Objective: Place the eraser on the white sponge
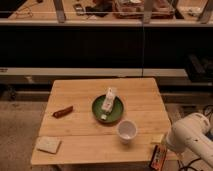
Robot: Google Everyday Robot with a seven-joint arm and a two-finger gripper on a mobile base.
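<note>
The sponge [48, 145] lies far to the left of the gripper, at the table's [85, 95] near left corner, flat and with nothing on it. Well apart from the gripper, left and further back, lies a sausage [63, 111]. Closer in, a green plate [95, 111] holds a white box [108, 100]. A cup [127, 131] stands near the gripper's left side, between it and the sponge.

The eraser [159, 159] lies just beside and below the gripper, at the table's near right corner, close to the edge or perhaps a little over it. The gripper [164, 146] sits low at that corner, at the end of the white arm [192, 137]. You cannot tell from this view whether it is open or closed, and nothing shows it holding the eraser.

Expect the eraser to be light, stiff and flat, with a rubbery, fairly grippy surface. Take it across its narrow width, near the middle of its length, so it does not pivot. Come straight down: a sideways nudge could push it off the edge. On the way over, lift clear of the cup.
</note>
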